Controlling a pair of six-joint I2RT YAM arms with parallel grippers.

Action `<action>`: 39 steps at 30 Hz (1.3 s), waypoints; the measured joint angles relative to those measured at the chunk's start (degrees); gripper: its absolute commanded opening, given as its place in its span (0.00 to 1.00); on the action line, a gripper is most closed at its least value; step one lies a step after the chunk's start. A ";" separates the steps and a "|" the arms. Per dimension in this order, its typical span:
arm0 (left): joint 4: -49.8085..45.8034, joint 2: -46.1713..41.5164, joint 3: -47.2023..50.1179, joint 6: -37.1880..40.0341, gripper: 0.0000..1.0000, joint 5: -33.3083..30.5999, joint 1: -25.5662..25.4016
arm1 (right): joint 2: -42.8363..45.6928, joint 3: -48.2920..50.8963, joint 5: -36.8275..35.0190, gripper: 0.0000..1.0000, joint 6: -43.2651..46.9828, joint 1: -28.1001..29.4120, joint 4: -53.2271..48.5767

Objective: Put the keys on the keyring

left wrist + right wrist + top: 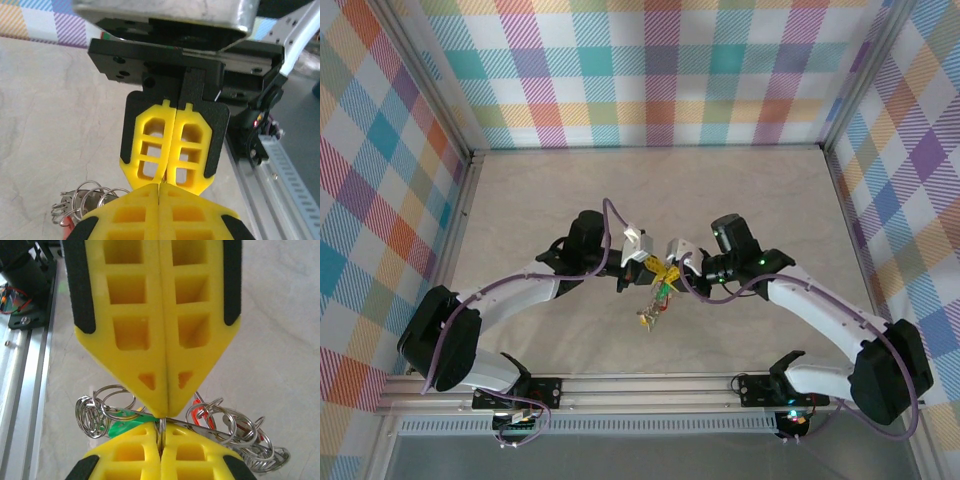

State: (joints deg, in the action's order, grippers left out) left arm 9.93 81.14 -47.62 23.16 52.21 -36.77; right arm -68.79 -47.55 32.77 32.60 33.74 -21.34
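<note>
On keyring (657,298), claws (162,410) (161,434) (both shut)

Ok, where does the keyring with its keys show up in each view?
Top external: the keyring sits at the centre, just below where the two arms meet.
Left wrist: the keyring is at the bottom left, beside the near pincer.
Right wrist: the keyring spreads along the bottom, on both sides of the tips.
Shared landmark: the yellow left pincer and right pincer, both shut on the ring's wire, tip to tip.

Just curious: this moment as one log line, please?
left fingers: shut on thin grey wire keyring | right fingers: shut on it | small silver keys: dangling
</note>
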 measured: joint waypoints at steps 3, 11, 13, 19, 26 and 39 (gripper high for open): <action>-5.55 -0.11 -1.86 3.48 0.16 -1.05 -0.22 | -1.27 -4.13 -1.90 0.00 2.19 0.52 -5.62; -9.99 0.04 -1.95 5.01 0.17 -3.02 -1.14 | -3.28 -12.63 -8.39 0.00 7.63 3.58 -16.33; -9.94 0.24 -1.95 4.94 0.17 -3.02 -1.31 | -3.87 -13.55 -9.90 0.00 8.63 4.28 -17.70; -10.23 0.09 -1.95 4.96 0.18 -3.30 -1.29 | -4.13 -14.75 -14.08 0.00 10.69 5.18 -19.04; -12.81 -1.27 -1.95 4.96 0.19 -3.23 -1.22 | -3.96 -16.87 -20.68 0.00 13.88 7.26 -20.55; -2.91 -4.50 0.57 1.73 0.20 -5.81 -1.31 | -6.08 -18.80 -25.92 0.00 20.74 10.01 -28.55</action>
State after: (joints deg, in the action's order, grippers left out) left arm 7.03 76.64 -47.05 24.88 46.39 -38.09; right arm -74.87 -66.35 6.85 53.34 43.75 -49.89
